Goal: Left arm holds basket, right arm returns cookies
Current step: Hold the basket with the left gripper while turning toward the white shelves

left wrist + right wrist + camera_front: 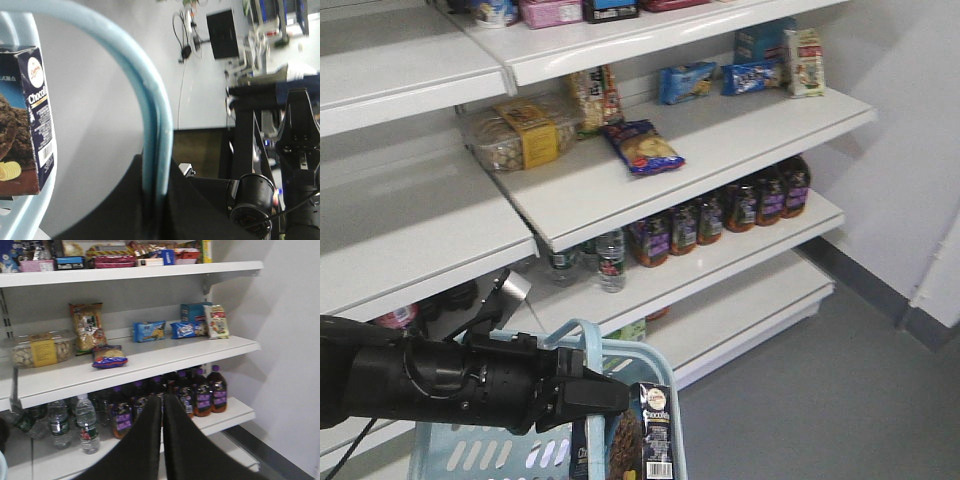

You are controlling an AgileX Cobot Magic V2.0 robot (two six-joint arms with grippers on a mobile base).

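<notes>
Cookies (645,432) stood upright inside the basket (470,452), a dark navy box against the rim on the picture's right, barcode side showing. Front view: the light blue basket sat at the bottom edge, below the white shelves (740,135), and its hoop handle (582,335) rose upright. The left arm (440,380) reached in from the left edge, a silver block (512,288) raised on a bracket above it. The left gripper (612,395) pointed right, level with the handle and just beside the top of the box. Dark juice bottles (740,205) and water bottles (610,258) lined a lower shelf; a blue snack bag (642,147) and a clear tub (515,135) lay on the one above. Left wrist view: the handle (150,115) curved down into the black jaws, which were clamped tight on it, the left gripper (156,172) gripping the basket by that hoop. The cookies (27,125) showed at the left edge, chocolate-chip picture and round logo visible, with a blurred room and black equipment (300,150) behind. Right wrist view: the right gripper (161,401) faced the shelves, its two dark fingers (142,440) pressed nearly together with only a thin sliver between, and nothing was held. Beyond it stood juice bottles (202,395) and water bottles (86,422); neither the box nor the basket body could be seen here.
</notes>
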